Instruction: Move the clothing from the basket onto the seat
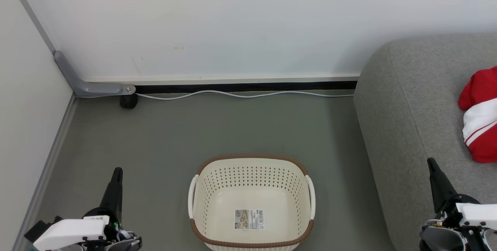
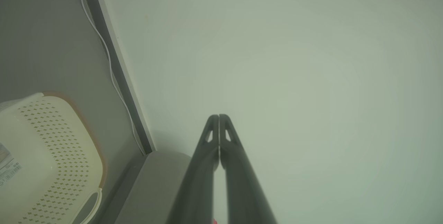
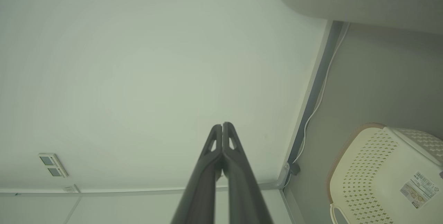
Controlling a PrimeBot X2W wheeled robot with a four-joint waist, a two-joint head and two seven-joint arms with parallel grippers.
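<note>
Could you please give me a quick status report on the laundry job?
Left gripper and right gripper shut, holding nothing. Basket holds only its label sticker. Red-and-white clothing on the grey seat. White cable along wall, apart from basket.

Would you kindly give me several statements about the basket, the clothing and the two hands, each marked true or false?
1. The basket has no clothing in it. True.
2. The red and white clothing lies on the floor. False: it lies on the grey sofa cushion.
3. The left hand is open. False: it is shut, holding nothing.
4. The right hand is shut and empty. True.
5. The basket stands on the cushion. False: it stands on the floor.
</note>
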